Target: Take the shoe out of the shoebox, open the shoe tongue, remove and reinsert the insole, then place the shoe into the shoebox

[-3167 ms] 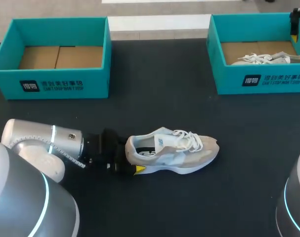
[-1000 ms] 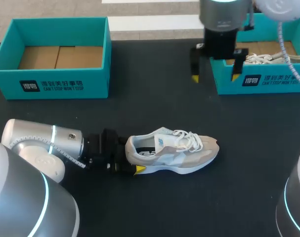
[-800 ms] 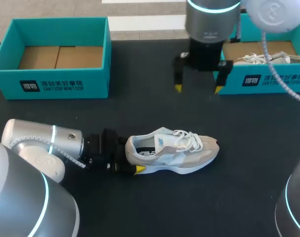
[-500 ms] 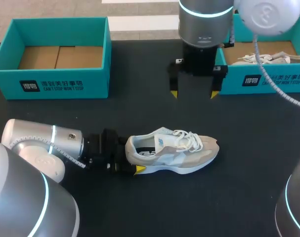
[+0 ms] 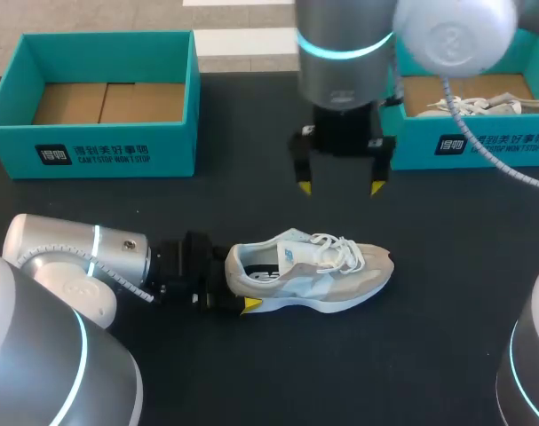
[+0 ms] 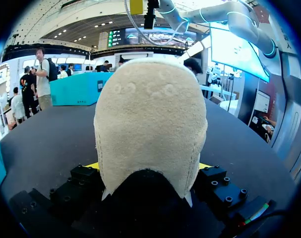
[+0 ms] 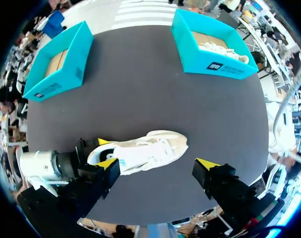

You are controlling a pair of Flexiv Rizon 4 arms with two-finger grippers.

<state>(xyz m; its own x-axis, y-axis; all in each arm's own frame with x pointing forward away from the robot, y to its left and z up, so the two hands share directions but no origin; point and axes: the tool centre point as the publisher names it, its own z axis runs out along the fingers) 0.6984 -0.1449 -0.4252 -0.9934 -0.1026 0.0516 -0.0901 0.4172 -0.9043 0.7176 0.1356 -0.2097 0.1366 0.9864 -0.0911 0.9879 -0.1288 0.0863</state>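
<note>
A beige and white sneaker (image 5: 309, 271) lies on its sole on the black table (image 5: 251, 186), toe pointing right and laces up. My left gripper (image 5: 229, 288) comes in low from the left and is shut on the sneaker's heel (image 6: 150, 119), one yellow tip on each side. Above and behind the sneaker my right gripper (image 5: 340, 187) hangs open, fingers pointing down and holding nothing. From the right wrist view the sneaker (image 7: 145, 148) lies below the spread fingers of the right gripper (image 7: 157, 163).
A teal shoebox (image 5: 464, 146) at the back right holds another white sneaker (image 5: 473, 105). An empty teal shoebox (image 5: 91, 151) with a cardboard floor stands at the back left. Both boxes also show in the right wrist view: the right box (image 7: 214, 44) and the left box (image 7: 56, 62).
My right arm has swung in from the back right box towards the middle and come closer to the sneaker. The left gripper and the sneaker have not moved.
</note>
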